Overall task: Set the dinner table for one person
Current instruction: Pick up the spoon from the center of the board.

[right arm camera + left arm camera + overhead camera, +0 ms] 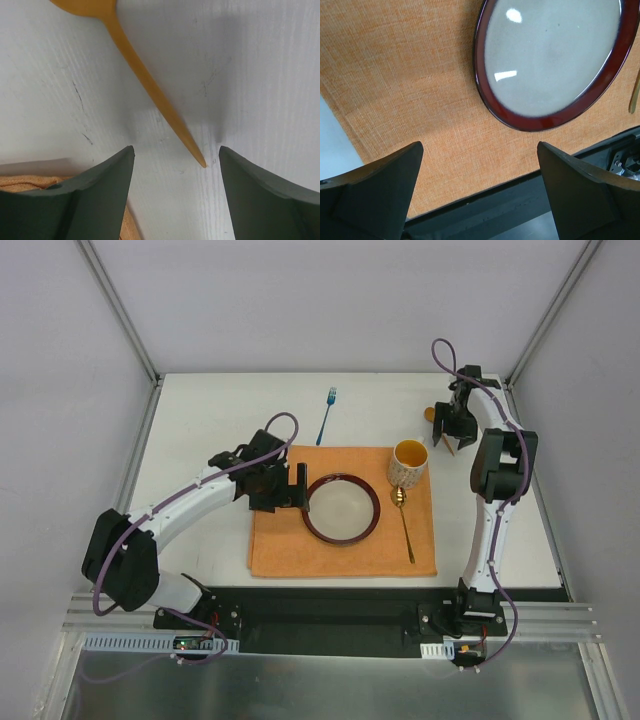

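Where the flat white surface (200, 420) spreads beneath both arms, we judge its long axis to run left to right, though perspective may mislead. Its orange woven placemat (280, 550) carries a glossy red-rimmed plate (530, 121), a yellow mug (405, 472) and a gold spoon (405, 525). The left tool (480, 150) gapes above the mat. The right tool (175, 150) stands apart around a wooden spoon's (145, 75) tapered handle.

On the dinner table (200, 410), an orange placemat (290, 550) holds plate (342, 508), cup (408, 462), spoon (405, 528); blue fork (327, 415) beyond.

The orange utensil (150, 85) between the right gripper's (176, 150) fingers loses its head past the top edge. Ahead of the left gripper (480, 145), the plate (550, 60) is cut off at the top and right.
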Controlling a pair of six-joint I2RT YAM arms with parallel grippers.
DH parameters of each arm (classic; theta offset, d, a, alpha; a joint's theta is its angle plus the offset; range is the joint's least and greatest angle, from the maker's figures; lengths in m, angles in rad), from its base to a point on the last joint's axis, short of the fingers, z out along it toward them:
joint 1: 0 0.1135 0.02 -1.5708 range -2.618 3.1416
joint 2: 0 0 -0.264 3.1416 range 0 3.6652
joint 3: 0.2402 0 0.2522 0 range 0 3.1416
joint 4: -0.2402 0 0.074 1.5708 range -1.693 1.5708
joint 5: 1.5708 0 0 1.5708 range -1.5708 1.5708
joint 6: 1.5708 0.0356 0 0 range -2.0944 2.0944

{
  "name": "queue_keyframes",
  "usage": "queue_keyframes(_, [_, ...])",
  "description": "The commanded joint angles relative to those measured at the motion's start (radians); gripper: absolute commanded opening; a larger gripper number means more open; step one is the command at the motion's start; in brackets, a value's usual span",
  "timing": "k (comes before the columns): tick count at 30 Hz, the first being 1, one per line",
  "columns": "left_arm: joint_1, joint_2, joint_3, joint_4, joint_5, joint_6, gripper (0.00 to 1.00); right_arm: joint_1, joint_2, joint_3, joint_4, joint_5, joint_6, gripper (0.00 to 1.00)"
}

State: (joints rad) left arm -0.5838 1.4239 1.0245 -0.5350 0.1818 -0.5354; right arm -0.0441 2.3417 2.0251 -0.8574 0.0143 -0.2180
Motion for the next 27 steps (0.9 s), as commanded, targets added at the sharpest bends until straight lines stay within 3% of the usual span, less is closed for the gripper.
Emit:
queue_keyframes(1, [-0.01,-0.069,-0.04,0.003,-0.008,-0.029,0.99,0.015,0.019,0.038,0.027,0.0,0.025,0.71])
queue_keyframes(11, [-0.01,-0.103,-0.064,0.003,-0.013,-0.035,0.99,0.035,0.016,0.006,0.083,0.024,0.043,0.61])
queue_keyframes(14, [-0.01,-0.108,-0.063,0.004,-0.018,-0.031,0.99,0.036,-0.001,-0.029,0.101,0.021,0.049,0.52])
queue_keyframes(17, [-0.01,-0.109,-0.064,0.003,-0.021,-0.028,0.99,0.036,-0.005,-0.045,0.107,0.024,0.057,0.28])
queue_keyframes(18, [-0.01,-0.111,-0.066,0.003,-0.022,-0.028,0.99,0.036,-0.007,-0.046,0.107,0.026,0.06,0.14])
queue_keyframes(20, [-0.01,-0.112,-0.069,0.003,-0.022,-0.028,0.99,0.036,-0.007,-0.055,0.107,0.027,0.058,0.05])
queue_keyframes(27, [-0.01,-0.129,-0.089,0.004,-0.024,-0.031,0.99,0.038,-0.067,-0.14,0.158,0.045,0.071,0.01])
